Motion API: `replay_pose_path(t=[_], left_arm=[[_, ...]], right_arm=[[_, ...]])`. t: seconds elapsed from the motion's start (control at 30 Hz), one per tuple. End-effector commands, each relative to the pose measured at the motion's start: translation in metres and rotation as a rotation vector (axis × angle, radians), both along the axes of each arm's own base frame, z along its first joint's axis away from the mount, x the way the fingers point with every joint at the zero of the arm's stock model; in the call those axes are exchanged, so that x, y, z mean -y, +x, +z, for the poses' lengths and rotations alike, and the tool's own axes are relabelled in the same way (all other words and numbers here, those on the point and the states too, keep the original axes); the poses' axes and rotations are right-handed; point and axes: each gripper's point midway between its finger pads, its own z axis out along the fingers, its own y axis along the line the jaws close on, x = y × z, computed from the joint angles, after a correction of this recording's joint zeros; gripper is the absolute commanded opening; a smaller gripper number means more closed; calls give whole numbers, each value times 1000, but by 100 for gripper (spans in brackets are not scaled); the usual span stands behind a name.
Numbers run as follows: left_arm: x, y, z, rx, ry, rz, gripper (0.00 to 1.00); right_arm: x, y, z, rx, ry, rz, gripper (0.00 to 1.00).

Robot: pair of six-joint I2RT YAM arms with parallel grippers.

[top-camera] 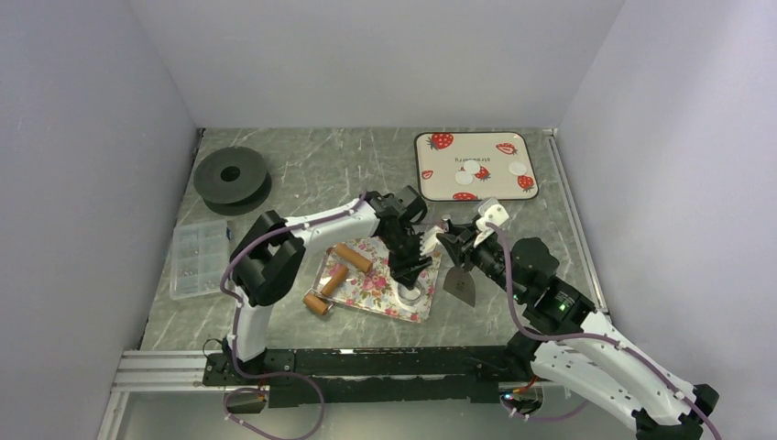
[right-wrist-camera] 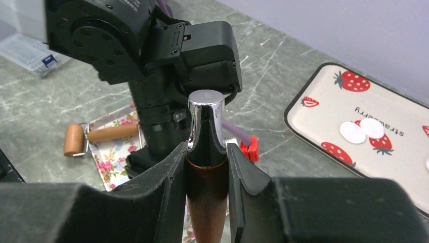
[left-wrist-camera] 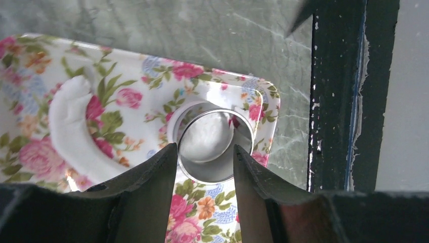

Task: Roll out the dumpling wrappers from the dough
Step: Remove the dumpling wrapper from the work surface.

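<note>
You're cutting discs: left fingers (left-wrist-camera: 152, 187) flank the ring cutter (left-wrist-camera: 208, 175) on the dough (left-wrist-camera: 71, 126), grip unclear. Right fingers (right-wrist-camera: 162, 187) clamp the scraper (right-wrist-camera: 205, 116). Dumpling wrappers (top-camera: 470, 169) lie at one o'clock. Next, probably lift the ring straight.

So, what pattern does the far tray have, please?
The tray has red strawberries on cream, clearest in the top view.

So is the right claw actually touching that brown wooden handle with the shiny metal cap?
Touching. The right wrist view shows both fingers of the right gripper pressed flat against the brown wooden handle, with no gap either side.
</note>
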Motion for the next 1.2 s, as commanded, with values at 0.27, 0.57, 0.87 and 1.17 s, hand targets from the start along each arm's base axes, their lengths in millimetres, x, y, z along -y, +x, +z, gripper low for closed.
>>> replay_pose_path(t=[0.27,0.57,0.87,1.17], left_arm=[[10,2,-10,218,80,-116,48],[12,9,-16,283,97,-111,48],[12,7,-27,304,104,-108,41],[13,4,-33,311,116,-114,30]], right_arm=[[9,-4,8,51,51,-19,0],[6,-7,3,37,64,-2,0],[11,-8,-1,41,66,-18,0],[17,-7,-10,43,63,-46,0]])
